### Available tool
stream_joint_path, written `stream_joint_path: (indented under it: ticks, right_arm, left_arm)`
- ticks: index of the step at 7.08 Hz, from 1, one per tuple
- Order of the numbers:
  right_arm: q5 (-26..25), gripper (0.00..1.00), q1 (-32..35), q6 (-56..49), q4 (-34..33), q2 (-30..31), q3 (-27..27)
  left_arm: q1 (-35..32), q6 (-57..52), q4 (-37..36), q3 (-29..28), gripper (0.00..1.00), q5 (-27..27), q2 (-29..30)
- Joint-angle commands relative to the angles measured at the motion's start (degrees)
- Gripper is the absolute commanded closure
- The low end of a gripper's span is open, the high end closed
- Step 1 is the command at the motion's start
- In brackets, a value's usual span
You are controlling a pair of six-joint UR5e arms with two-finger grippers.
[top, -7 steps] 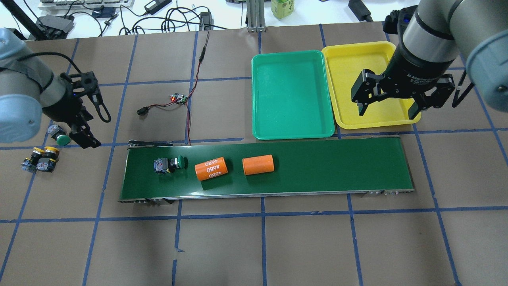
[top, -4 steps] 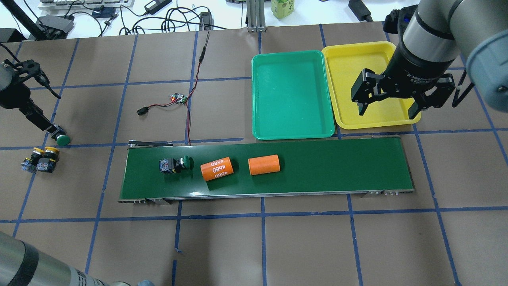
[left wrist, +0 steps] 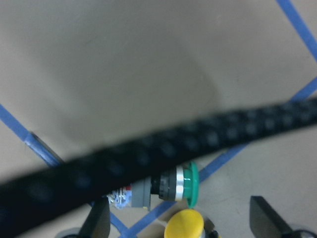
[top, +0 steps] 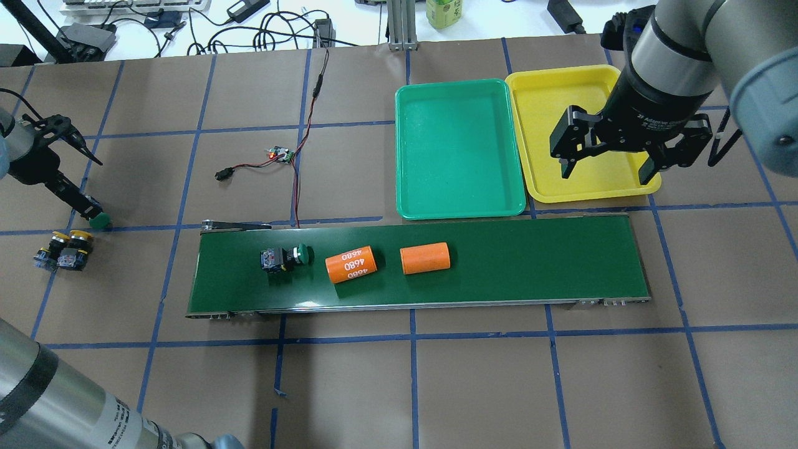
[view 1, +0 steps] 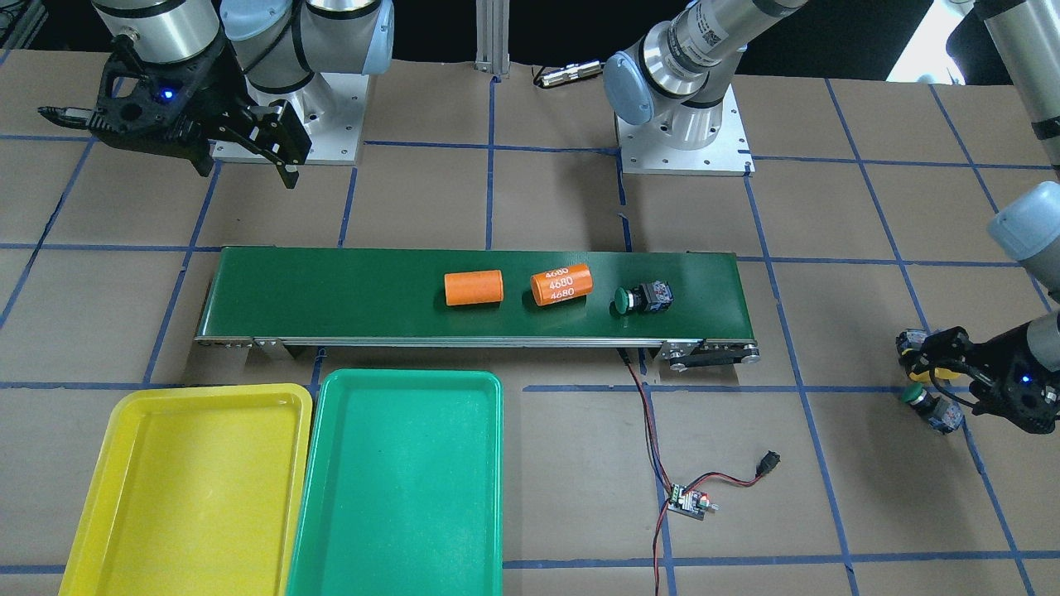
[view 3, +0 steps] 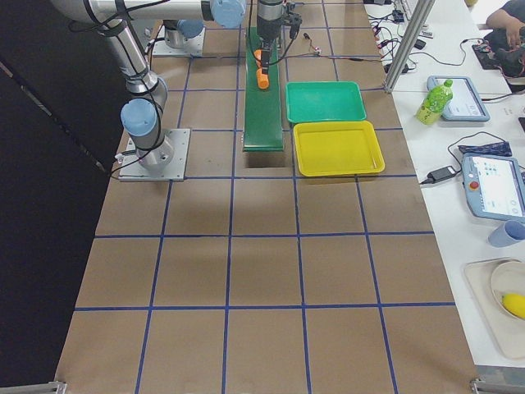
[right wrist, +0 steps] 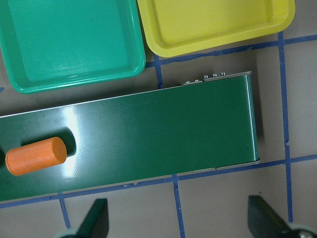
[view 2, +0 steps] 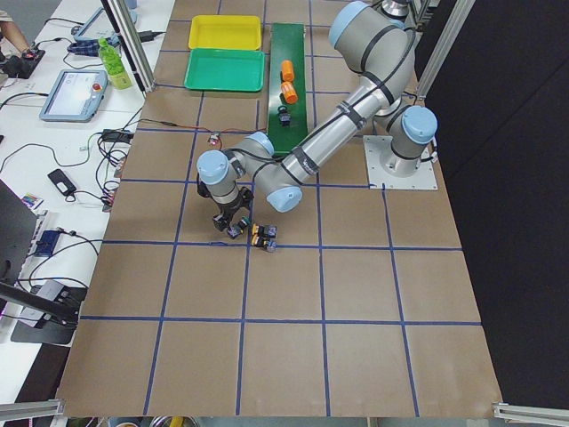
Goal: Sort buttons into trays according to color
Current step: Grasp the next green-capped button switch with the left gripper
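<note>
One green button (top: 285, 257) lies on its side on the conveyor belt (top: 530, 262), also in the front view (view 1: 642, 299). A second green button (top: 98, 219) lies on the table at the far left, with two yellow buttons (top: 65, 249) close by. My left gripper (top: 87, 209) is open and low over this green button (left wrist: 173, 181), its fingers wide on both sides and not touching it. My right gripper (top: 614, 165) is open and empty high above the right part of the belt. The green tray (top: 458, 149) lies beside the yellow one. Both trays hold nothing.
Two orange cylinders (top: 351, 264) (top: 424, 258) lie on the belt right of the button. A small circuit board (top: 282, 153) with red and black wires lies behind the belt's left end. A blurred black cable (left wrist: 148, 153) crosses the left wrist view.
The belt has carried the green button and both orange cylinders to the right. My left arm has swung left and its gripper has come down by the green button on the table. The right gripper has hardly moved.
</note>
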State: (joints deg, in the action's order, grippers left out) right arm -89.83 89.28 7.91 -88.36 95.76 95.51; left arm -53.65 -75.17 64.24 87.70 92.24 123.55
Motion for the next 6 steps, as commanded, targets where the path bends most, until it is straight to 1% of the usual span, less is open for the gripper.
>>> stream_joint_path:
  ticks: [1, 2, 3, 6]
  right_arm:
    - [0.10, 0.00, 0.02, 0.00, 0.03, -0.05, 0.03]
    - [0.10, 0.00, 0.02, 0.35, -0.05, -0.05, 0.03]
    - [0.10, 0.00, 0.02, 0.44, 0.03, -0.05, 0.03]
    - [0.18, 0.00, 0.02, 0.61, 0.03, -0.05, 0.03]
  left_arm:
    - [0.12, 0.19, -1.67, 0.28, 0.00, 0.48, 1.25]
    - [0.12, 0.20, -1.58, 1.50, 0.00, 0.39, 1.25]
    - [0.12, 0.02, -1.58, 1.42, 0.00, 0.48, 1.43]
    - [0.12, 0.11, -1.75, -0.24, 0.00, 0.57, 2.05]
